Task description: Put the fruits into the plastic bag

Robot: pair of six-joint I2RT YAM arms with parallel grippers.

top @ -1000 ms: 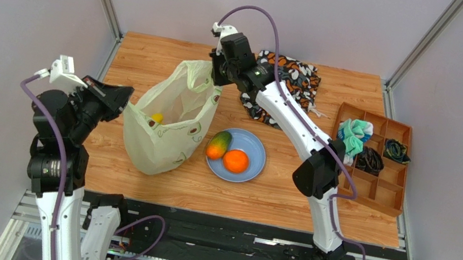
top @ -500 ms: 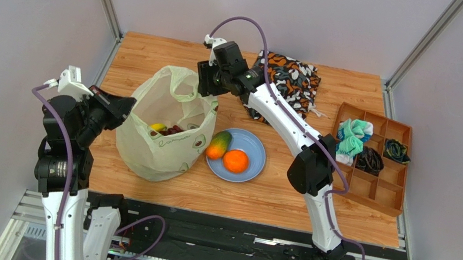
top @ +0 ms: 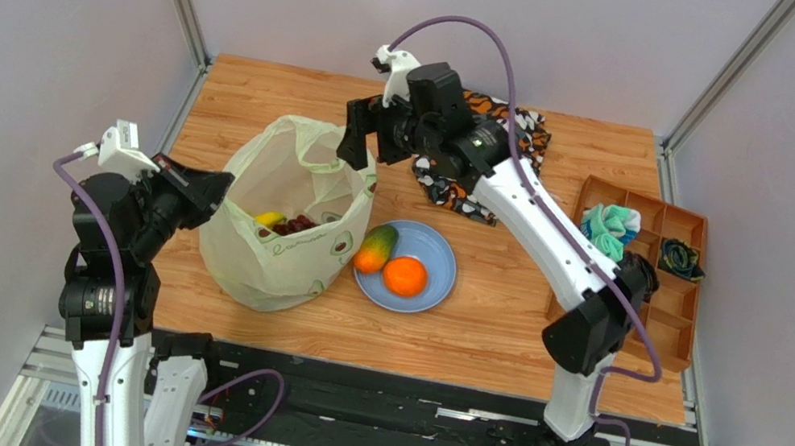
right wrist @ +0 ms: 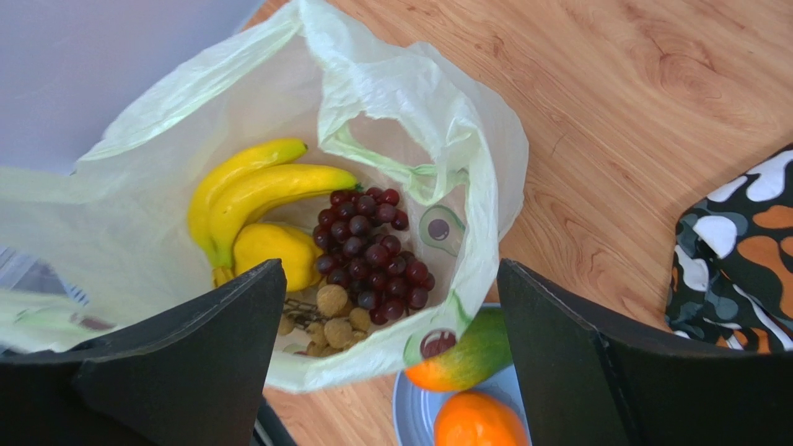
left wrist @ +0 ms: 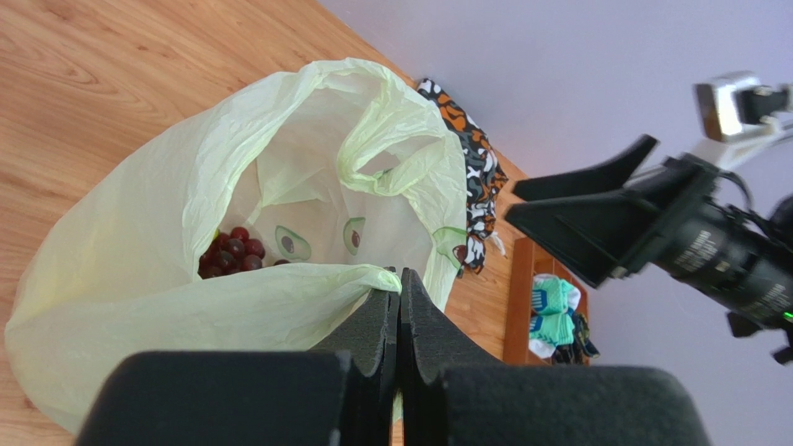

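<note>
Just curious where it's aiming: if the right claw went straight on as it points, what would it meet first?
Likely the dark grapes inside the plastic bag; the open right gripper points down into its mouth, though depth is unclear.

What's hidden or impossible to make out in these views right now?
- Top view: the plastic bag hides most of its contents behind its wall.
- Left wrist view: the bag's near rim hides the bananas; only grapes show.
- Right wrist view: orange and blue plate are cut off by the bottom edge.
- Top view: dark items in the tray are too small to identify.
</note>
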